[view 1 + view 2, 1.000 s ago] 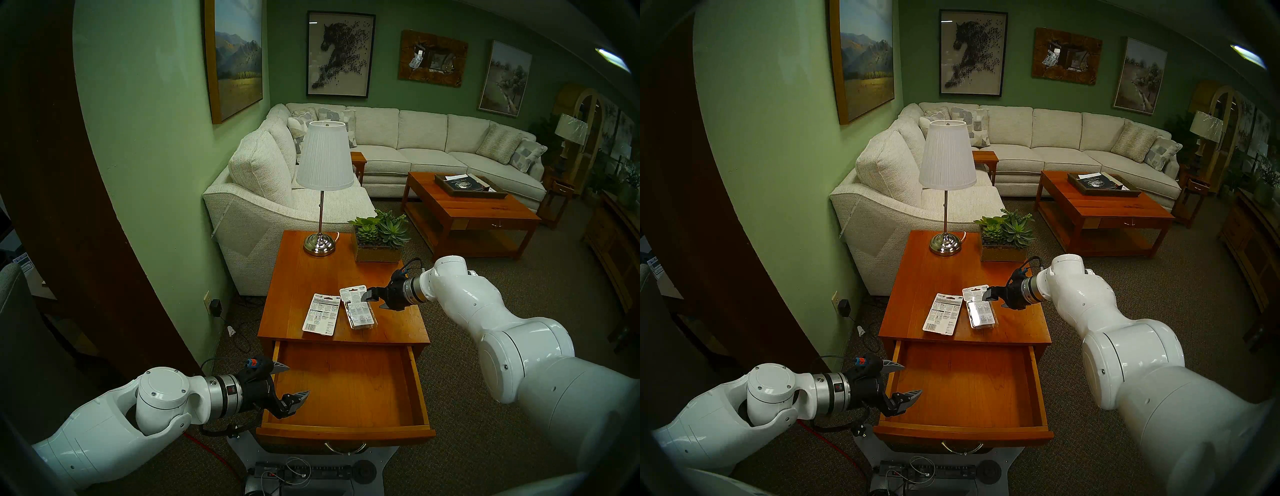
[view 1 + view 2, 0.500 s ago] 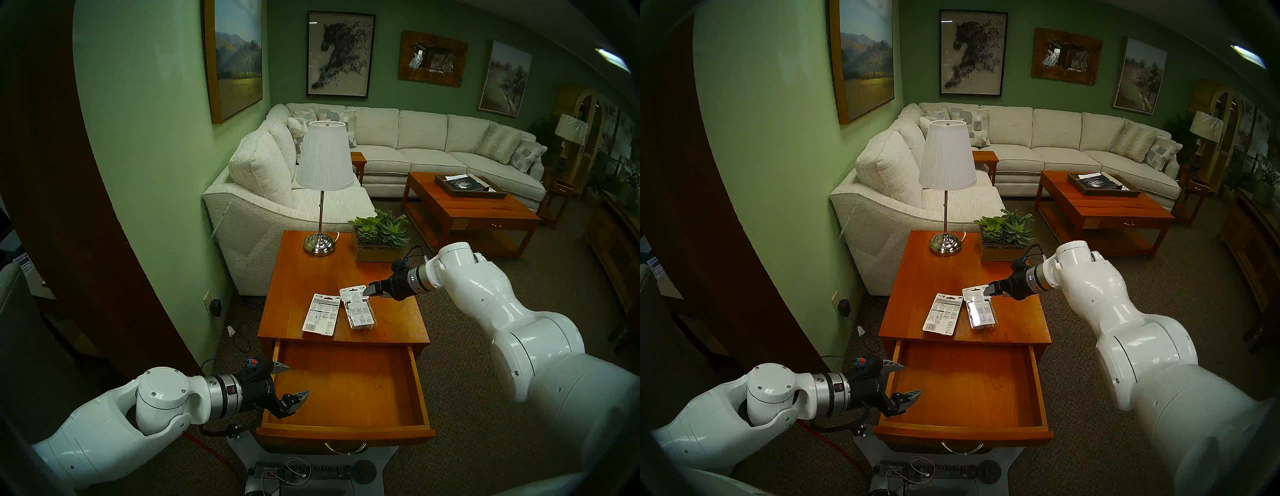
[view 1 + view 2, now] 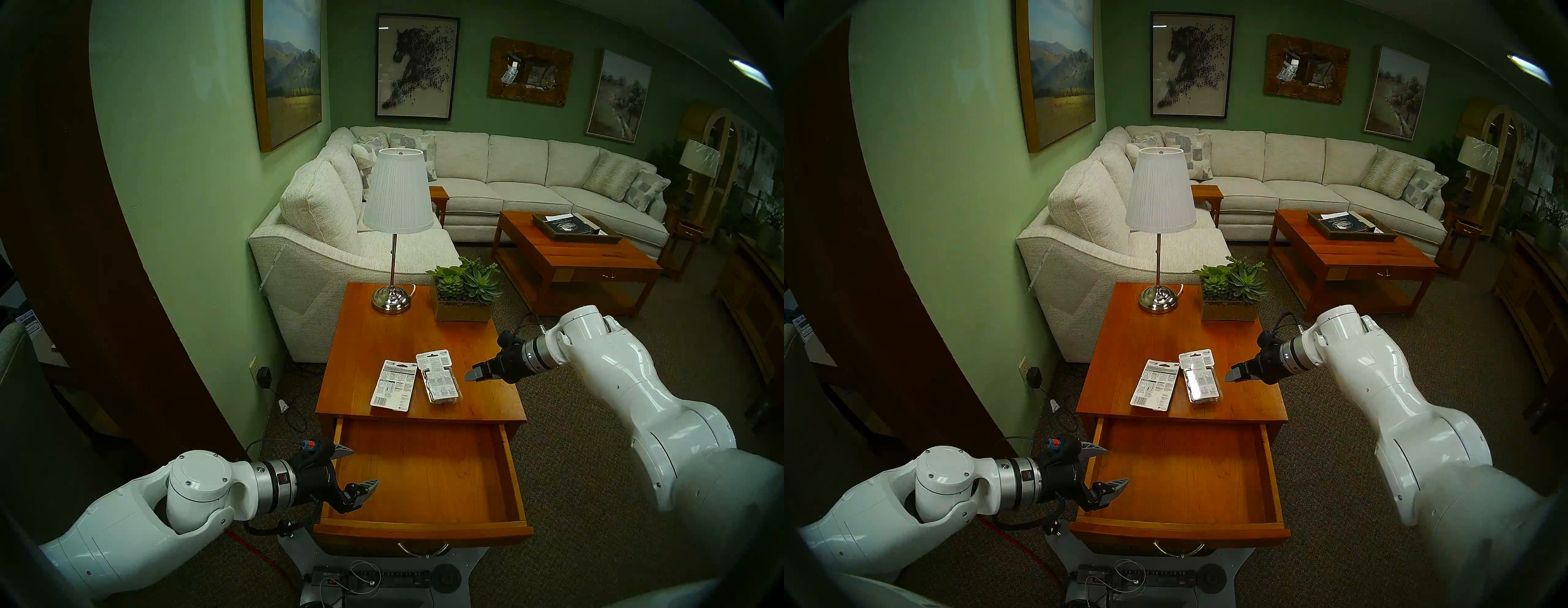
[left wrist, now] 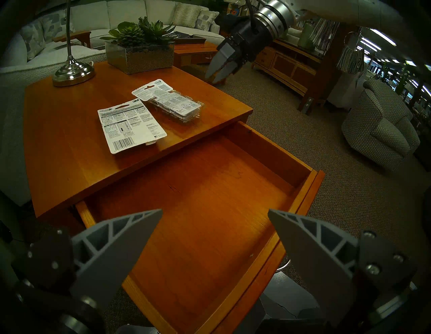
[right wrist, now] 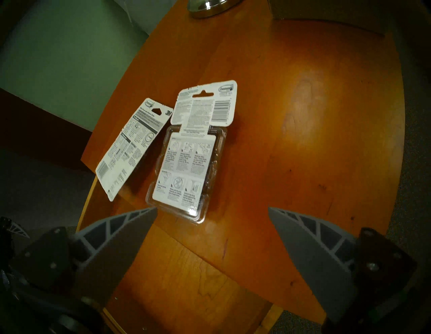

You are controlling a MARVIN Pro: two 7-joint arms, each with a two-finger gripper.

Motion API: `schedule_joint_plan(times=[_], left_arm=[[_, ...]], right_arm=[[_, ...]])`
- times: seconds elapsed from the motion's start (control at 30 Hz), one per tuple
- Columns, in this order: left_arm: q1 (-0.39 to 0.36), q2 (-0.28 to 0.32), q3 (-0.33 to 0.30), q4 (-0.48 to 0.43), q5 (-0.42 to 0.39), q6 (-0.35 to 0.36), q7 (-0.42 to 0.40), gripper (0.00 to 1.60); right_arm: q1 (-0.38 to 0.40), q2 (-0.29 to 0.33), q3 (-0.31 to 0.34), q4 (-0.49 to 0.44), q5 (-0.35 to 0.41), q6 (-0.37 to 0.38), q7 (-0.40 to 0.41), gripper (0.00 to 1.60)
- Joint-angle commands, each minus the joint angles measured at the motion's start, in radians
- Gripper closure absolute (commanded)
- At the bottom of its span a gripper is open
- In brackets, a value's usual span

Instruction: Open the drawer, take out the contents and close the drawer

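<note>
Counter (image 3: 373, 339): orange-brown wood top. Landmark for all positions: the lamp (image 3: 392, 263), chrome base at the counter's far edge, white pleated shade. Succulent planter (image 3: 464, 297) stands just right of the lamp base. Nothing lies between the packs and the drawer opening.

Drawer (image 3: 424, 471): pulled well out from under the counter's near edge, on the side opposite the lamp. Lighter wood inside, bare floor, nothing in it. Curved silver handle (image 3: 422, 550) on its front.

Contents: both on the counter top, nearer than the lamp. White 3M card (image 3: 393, 385) lies flat, printed side up. Clear blister pack (image 3: 439, 378) lies just right of it, white backing up; their upper corners overlap or touch, cannot tell which.

Right claw (image 3: 475, 375): spread wide in the wrist view, empty, hovering off the counter just right of the blister pack, apart from it.

Left claw (image 3: 360, 469): wide open, empty, over the drawer's left wall, well nearer than the lamp.
</note>
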Motion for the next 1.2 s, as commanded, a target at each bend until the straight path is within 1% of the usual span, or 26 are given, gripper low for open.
schedule_joint_plan(times=[0.0, 0.2, 0.53, 0.7, 0.73, 0.77, 0.8, 1.0, 1.1, 1.13, 1.17], left_arm=[[-0.012, -0.002, -0.007, -0.015, 0.0, -0.005, -0.001, 0.0], [-0.013, -0.004, -0.007, -0.013, 0.0, -0.006, -0.001, 0.0], [-0.013, -0.006, -0.007, -0.01, 0.0, -0.006, -0.002, 0.0], [-0.013, -0.007, -0.007, -0.009, 0.0, -0.006, -0.002, 0.0], [-0.013, -0.007, -0.007, -0.009, 0.0, -0.006, -0.002, 0.0], [-0.013, -0.007, -0.007, -0.009, 0.0, -0.006, -0.002, 0.0], [-0.013, -0.007, -0.007, -0.009, 0.0, -0.006, -0.002, 0.0], [-0.014, -0.009, -0.007, -0.008, 0.0, -0.006, -0.002, 0.0], [-0.014, -0.009, -0.007, -0.007, 0.0, -0.006, -0.002, 0.0], [-0.014, -0.009, -0.007, -0.007, 0.0, -0.006, -0.002, 0.0], [-0.014, -0.009, -0.007, -0.007, 0.0, -0.006, -0.002, 0.0]], right_arm=[[-0.018, 0.086, 0.019, -0.09, 0.013, -0.006, 0.052, 0.0], [-0.072, 0.132, 0.022, -0.154, 0.024, -0.004, 0.071, 0.0], [-0.15, 0.186, 0.027, -0.269, 0.047, -0.021, 0.078, 0.0], [-0.193, 0.23, 0.04, -0.339, 0.058, -0.032, 0.081, 0.0], [-0.193, 0.23, 0.04, -0.339, 0.058, -0.032, 0.081, 0.0], [-0.212, 0.245, 0.046, -0.363, 0.065, -0.037, 0.085, 0.0], [-0.212, 0.245, 0.046, -0.363, 0.065, -0.037, 0.085, 0.0], [-0.285, 0.302, 0.074, -0.446, 0.091, -0.052, 0.099, 0.0], [-0.301, 0.313, 0.084, -0.453, 0.099, -0.056, 0.103, 0.0], [-0.318, 0.327, 0.091, -0.48, 0.105, -0.056, 0.105, 0.0], [-0.326, 0.331, 0.093, -0.484, 0.107, -0.056, 0.106, 0.0]])
